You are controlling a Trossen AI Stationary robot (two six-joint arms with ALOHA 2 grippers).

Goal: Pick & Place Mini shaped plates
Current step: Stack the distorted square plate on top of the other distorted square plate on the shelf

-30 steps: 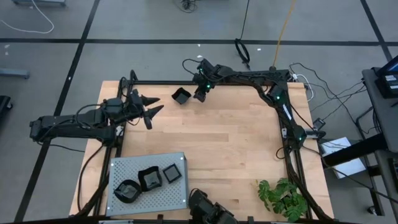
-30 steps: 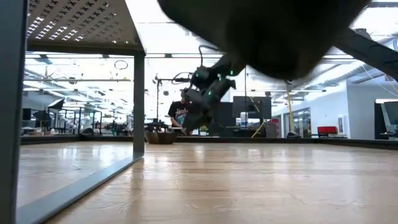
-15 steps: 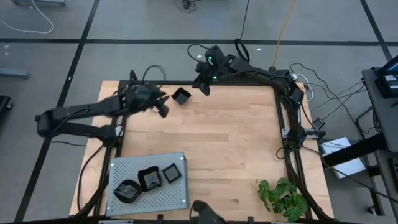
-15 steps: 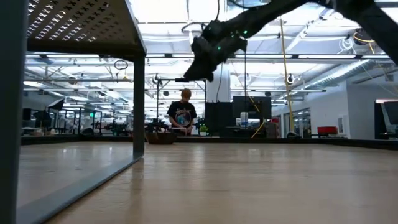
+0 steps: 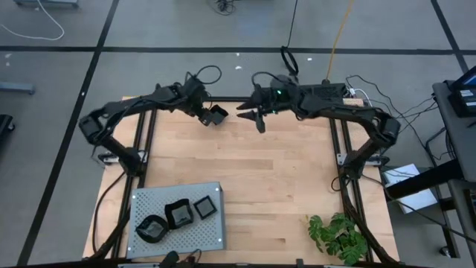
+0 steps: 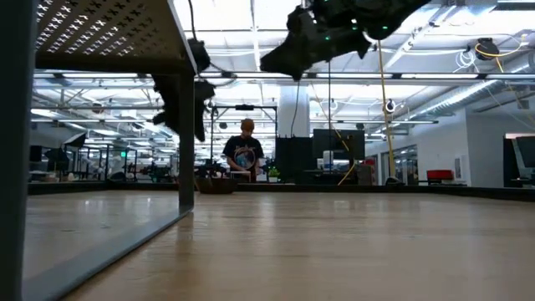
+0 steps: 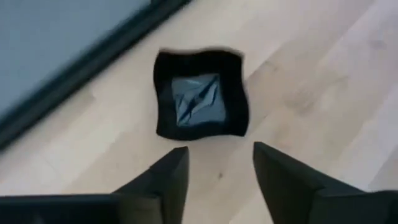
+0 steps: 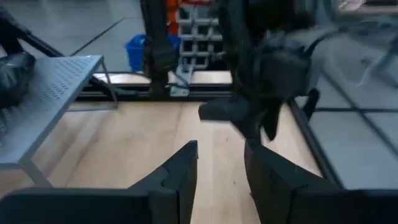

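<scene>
Left tool (image 7: pixel 214 165), fingers apart, hovers just beside the square mini plate (image 7: pixel 200 102) near the table's far edge (image 5: pixel 223 99).

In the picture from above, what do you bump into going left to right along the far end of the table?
left gripper → square black mini plate → right gripper
</scene>
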